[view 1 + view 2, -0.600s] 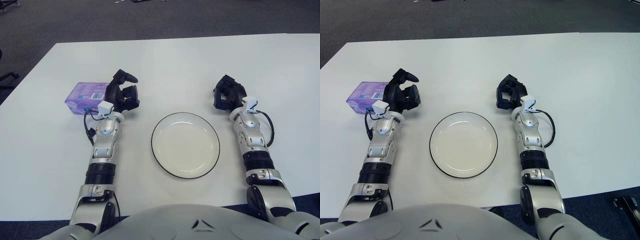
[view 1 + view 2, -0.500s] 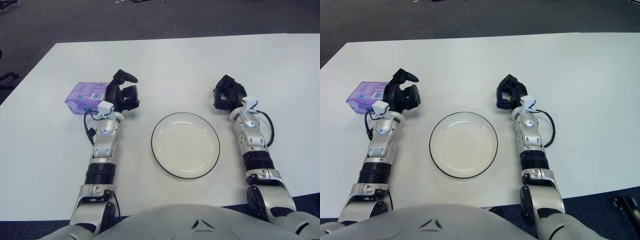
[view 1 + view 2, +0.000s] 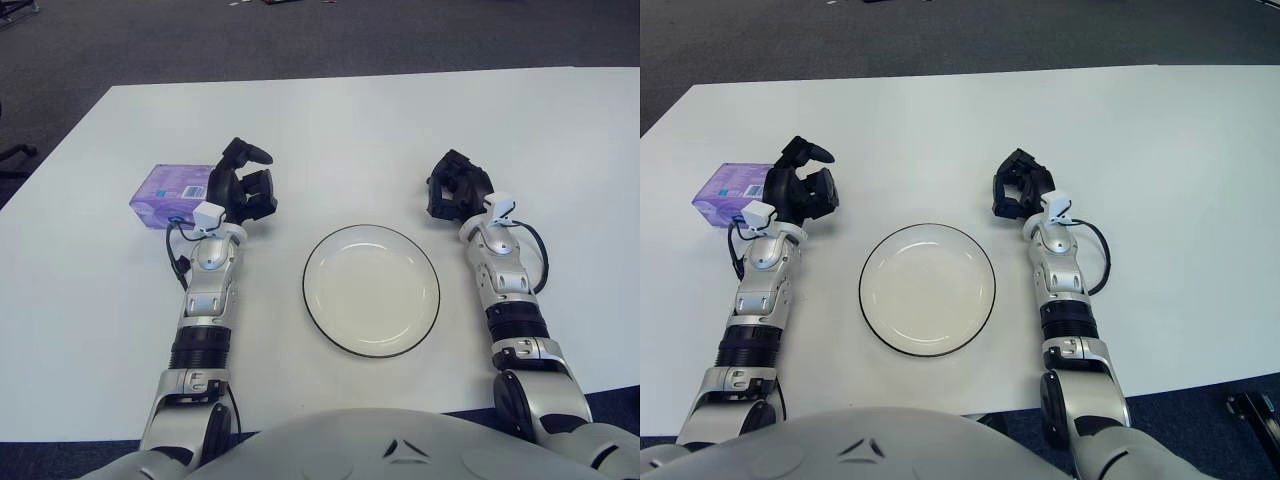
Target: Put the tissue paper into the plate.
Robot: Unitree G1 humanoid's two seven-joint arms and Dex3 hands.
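One purple tissue paper pack (image 3: pixel 172 187) is lying at the left of the white table (image 3: pixel 350 130), its printed label too small to read. The left hand (image 3: pixel 245 188) is hovering just beside it with fingers spread, gripping nothing. The right hand (image 3: pixel 455 186) is sitting right of the empty plate (image 3: pixel 371 290) at centre, fingers curled together.

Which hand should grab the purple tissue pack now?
Left. The left hand sits open right beside the purple tissue pack, while the right hand is across the white plate.
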